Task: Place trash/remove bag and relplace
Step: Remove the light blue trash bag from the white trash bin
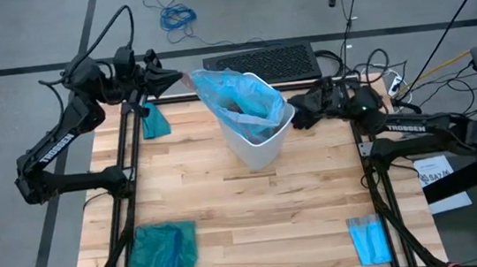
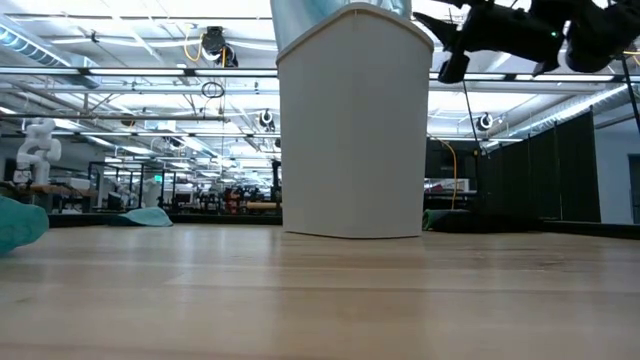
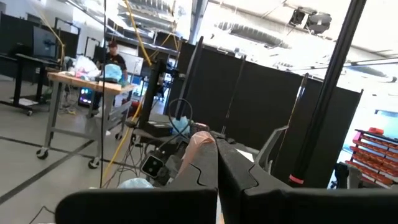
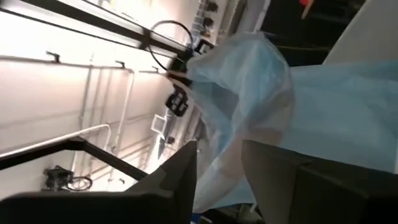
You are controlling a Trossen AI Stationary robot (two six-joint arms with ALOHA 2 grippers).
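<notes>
Legibly, both arms carry white "TROSSEN" lettering in the high view. The bag (image 1: 237, 98) lines the white bin (image 1: 262, 144), which stands at the table's (image 1: 257, 220) far centre. The left gripper (image 1: 173, 81) is pressed shut on the bag's far-left corner, stretching it past the rim. The right gripper (image 1: 299, 114) sits at the bin's right rim, fingers (image 4: 180, 177) partly spread around bag film. A teal bag (image 1: 161, 257) and a folded blue sheet (image 1: 370, 240) lie at the near corners; the table's middle stays open.
</notes>
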